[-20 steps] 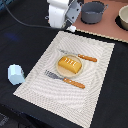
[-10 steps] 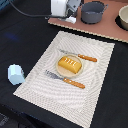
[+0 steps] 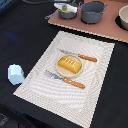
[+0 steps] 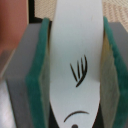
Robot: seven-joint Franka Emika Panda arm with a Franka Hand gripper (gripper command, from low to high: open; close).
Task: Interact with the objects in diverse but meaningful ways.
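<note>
From the exterior view, the arm has left the frame since a moment ago, suggesting the carry continues; the bread loaf [image 3: 70, 64] sits on its plate [image 3: 61, 71], the blue block [image 3: 15, 74] on the table [image 3: 30, 35]. The wrist view alone shows the end effector [image 4: 75, 75] clamped on the white fish piece [image 4: 77, 55].

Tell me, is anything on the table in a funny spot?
Mostly it looks tidy: the bread loaf sits on a plate between a knife and a fork on the placemat. The pale blue block stands alone off the mat, on the dark table at the exterior view's left.
</note>
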